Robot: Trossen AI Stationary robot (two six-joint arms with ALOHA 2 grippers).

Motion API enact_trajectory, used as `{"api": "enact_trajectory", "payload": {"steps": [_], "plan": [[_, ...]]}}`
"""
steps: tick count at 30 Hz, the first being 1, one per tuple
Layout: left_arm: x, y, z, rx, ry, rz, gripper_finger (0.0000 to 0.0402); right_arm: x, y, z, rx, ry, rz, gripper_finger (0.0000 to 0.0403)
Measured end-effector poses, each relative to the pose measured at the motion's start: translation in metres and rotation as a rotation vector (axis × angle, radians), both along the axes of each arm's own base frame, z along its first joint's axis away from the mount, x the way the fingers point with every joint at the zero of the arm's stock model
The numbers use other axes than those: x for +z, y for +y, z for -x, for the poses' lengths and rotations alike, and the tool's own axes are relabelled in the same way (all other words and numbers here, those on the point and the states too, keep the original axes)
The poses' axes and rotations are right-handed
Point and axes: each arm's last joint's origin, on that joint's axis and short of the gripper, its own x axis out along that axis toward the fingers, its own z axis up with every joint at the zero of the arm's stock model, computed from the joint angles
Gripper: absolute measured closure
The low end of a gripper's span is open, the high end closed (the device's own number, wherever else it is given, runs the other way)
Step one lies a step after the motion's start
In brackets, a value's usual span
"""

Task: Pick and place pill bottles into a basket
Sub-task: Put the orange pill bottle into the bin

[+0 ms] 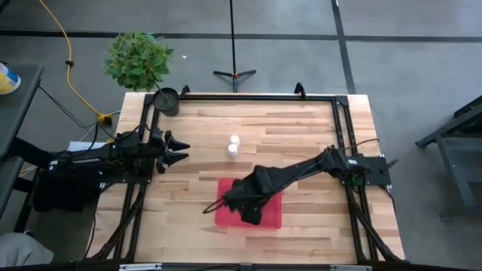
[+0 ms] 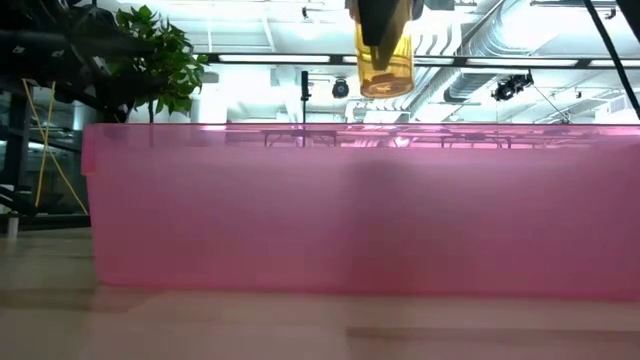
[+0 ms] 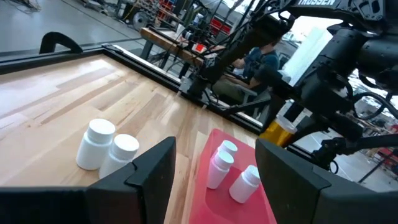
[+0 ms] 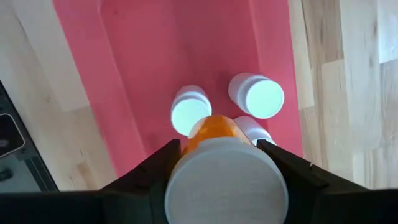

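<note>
Right gripper: the right gripper (image 4: 217, 155) hung over the basket (image 1: 273, 214) at lower centre of the high view, its fingers closed on an amber bottle (image 4: 214, 134) with a wide white cap. The bottle showed again at top centre of the low view, clear above the pink wall.

Held bottle: it was orange-bodied, not white like the others; it stood cap toward the wrist and base down.

Under it: three white pill bottles (image 4: 256, 95) already stood or lay in the basket, close together, right beneath the amber one in the right wrist view.

Step in hand: by my reading, setting the held bottle down into the basket.

How to do it well: I would have had it shift toward the bare red floor at upper left of the right wrist view before lowering, so the base met plastic and not a cap. Lower straight, let go only when low, then lift straight out.

Risk: a drop from height onto the cluster could have toppled bottles or bounced one over the shallow rim.

Still on the table: two white bottles (image 1: 233, 144) stood touching near upper centre of the high view, well apart from the basket.

Left gripper: the left gripper (image 1: 181, 149) waited at the table's left side, jaws parted and holding nothing.
</note>
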Motion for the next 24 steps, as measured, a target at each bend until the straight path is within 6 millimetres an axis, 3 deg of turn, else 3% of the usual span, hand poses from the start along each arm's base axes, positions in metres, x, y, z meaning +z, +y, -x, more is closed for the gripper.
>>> {"api": "enact_trajectory", "payload": {"steps": [9,16,24], "plan": [[0.000,0.000,0.000,-0.002,0.001,0.000,0.0149,-0.009,0.011,0.005,0.016,0.026,0.032,0.0222],[0.000,0.000,0.000,-0.010,0.001,0.000,0.0149,-0.032,0.022,0.013,-0.013,0.114,0.056,0.0206],[0.000,0.000,0.000,-0.010,0.004,0.000,0.0149,-0.063,0.034,0.025,-0.071,0.199,0.111,0.0222]]}}
